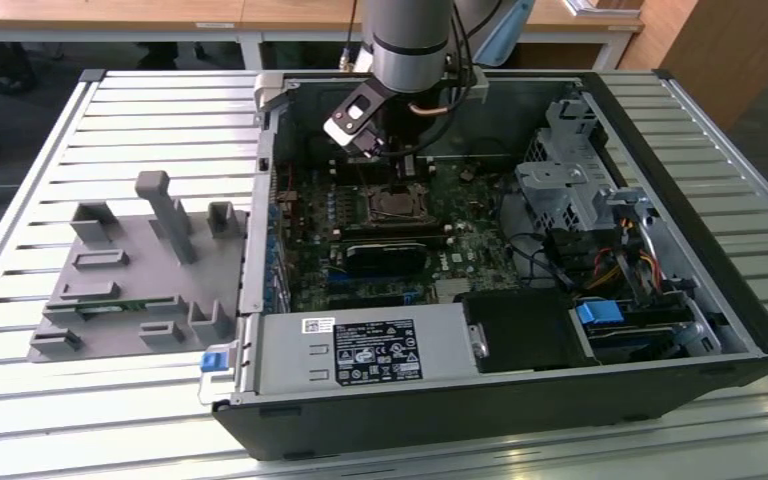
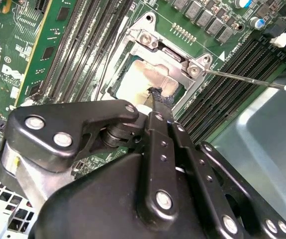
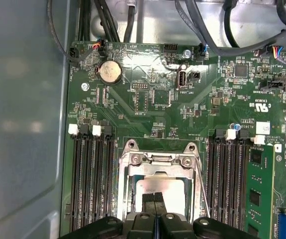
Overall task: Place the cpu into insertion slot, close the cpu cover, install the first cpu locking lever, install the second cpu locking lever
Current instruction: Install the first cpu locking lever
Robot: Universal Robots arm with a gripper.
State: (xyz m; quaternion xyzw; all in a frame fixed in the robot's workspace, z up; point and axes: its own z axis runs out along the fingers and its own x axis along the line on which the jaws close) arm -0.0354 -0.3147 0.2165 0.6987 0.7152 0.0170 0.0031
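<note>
Surface [image 1: 37,150]: slatted metal that carries the whole set-up. A grey fixture tray [image 1: 117,290] lies on it at the exterior view's left.
Computer case [image 1: 491,410]: lies open just beside the tray, toward the exterior view's right. The green motherboard [image 1: 471,245] is exposed inside.
Arm [image 1: 408,40]: reaches down into the case, directly over the socket area of the board.
Jaws: the gripper [image 3: 155,198] has them pressed together with nothing between them. The tips sit on or just above the chip's top; I cannot confirm contact.
Cpu [image 3: 175,191]: lies flat inside the insertion slot [image 1: 395,205], pale face up. The placing step is judged complete.
Cpu cover [image 3: 129,184]: the silvery frame appears lowered around the chip, whose top shows through its window. I cannot tell whether it is fully seated.
Locking lever [image 2: 242,78]: a thin rod that angles away from the frame's side and out over the memory slots [image 2: 217,99]. It is judged unlatched.
Remaining work: both lever steps are judged outstanding, and the cover's seating is unconfirmed.
Drive cage [image 1: 564,190]: stands at the exterior view's right, well apart from the socket.
</note>
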